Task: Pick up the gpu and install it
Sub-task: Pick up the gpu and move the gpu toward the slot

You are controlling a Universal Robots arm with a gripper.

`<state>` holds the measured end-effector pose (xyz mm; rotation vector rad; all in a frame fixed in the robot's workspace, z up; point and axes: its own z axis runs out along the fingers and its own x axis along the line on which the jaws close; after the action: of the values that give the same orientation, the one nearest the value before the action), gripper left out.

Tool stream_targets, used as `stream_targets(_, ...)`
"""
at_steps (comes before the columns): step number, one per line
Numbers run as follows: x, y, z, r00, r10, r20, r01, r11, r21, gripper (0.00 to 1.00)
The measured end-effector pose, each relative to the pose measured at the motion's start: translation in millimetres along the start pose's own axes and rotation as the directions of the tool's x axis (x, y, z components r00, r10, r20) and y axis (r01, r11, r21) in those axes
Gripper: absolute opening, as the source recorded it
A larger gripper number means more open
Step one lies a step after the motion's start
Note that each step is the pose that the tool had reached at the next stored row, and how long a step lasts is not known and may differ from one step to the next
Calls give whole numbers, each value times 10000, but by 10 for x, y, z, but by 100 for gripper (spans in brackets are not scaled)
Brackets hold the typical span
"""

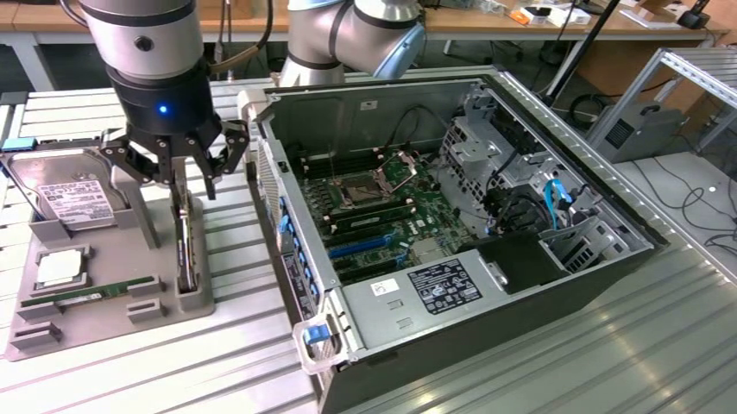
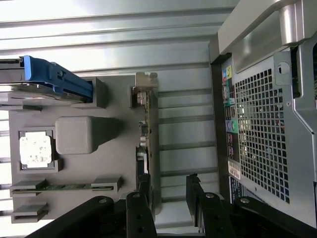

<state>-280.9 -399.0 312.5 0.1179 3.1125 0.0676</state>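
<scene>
Gripper (image 1: 185, 183) jaws stand wide, gripping nothing, just above the gpu (image 1: 185, 250). The card stands on edge in a slot of the grey holder tray (image 1: 110, 323), beside the open computer case (image 1: 461, 216). The fingers (image 2: 143, 186) mask the card's near end, so contact cannot be judged.

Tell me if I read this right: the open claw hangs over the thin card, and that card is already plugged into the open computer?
Not quite. The card is not plugged into the computer; it stands on edge in the grey holder beside it, as the exterior view shows. The rest holds: the open claw hangs over the card.
</scene>
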Motion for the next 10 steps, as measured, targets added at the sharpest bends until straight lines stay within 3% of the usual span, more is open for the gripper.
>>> stream_targets(10, 3, -2, 49, 10000, 0, 0, 0, 10000, 0, 42)
